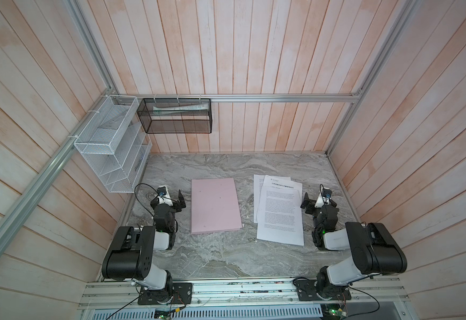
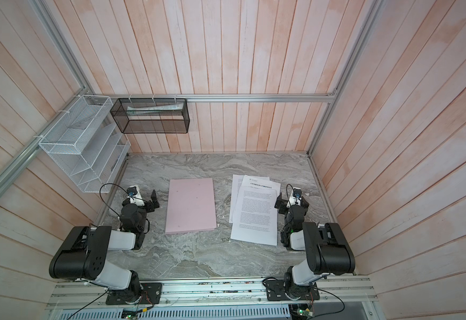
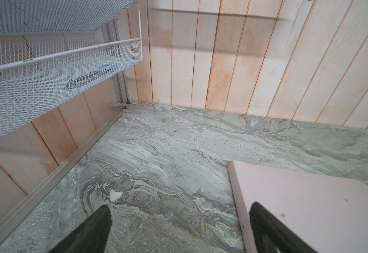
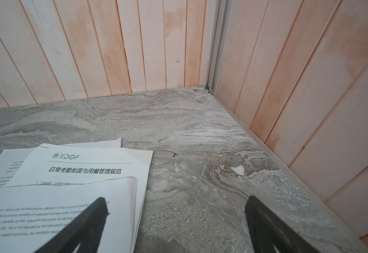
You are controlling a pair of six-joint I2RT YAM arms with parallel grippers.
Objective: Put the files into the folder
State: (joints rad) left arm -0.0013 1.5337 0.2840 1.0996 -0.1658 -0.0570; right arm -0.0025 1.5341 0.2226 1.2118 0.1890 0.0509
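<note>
The pink folder (image 1: 215, 205) (image 2: 190, 205) lies closed and flat in the middle of the marble table. Right of it, the files (image 1: 279, 210) (image 2: 255, 213) are three overlapping white printed sheets, slightly fanned. The middle sheet carries a bold heading and a small logo (image 4: 84, 166). My left gripper (image 1: 181, 200) (image 3: 179, 207) hovers just left of the folder, open and empty, with one finger over the folder's edge (image 3: 310, 208) in the left wrist view. My right gripper (image 1: 306, 203) (image 4: 176, 199) sits just right of the files, open and empty, one finger over the top sheet.
A white wire mesh rack (image 1: 115, 149) hangs on the left wall above the table's back left corner. A black mesh basket (image 1: 175, 116) holding rolled pale papers hangs on the back wall. Wooden plank walls close the table on three sides.
</note>
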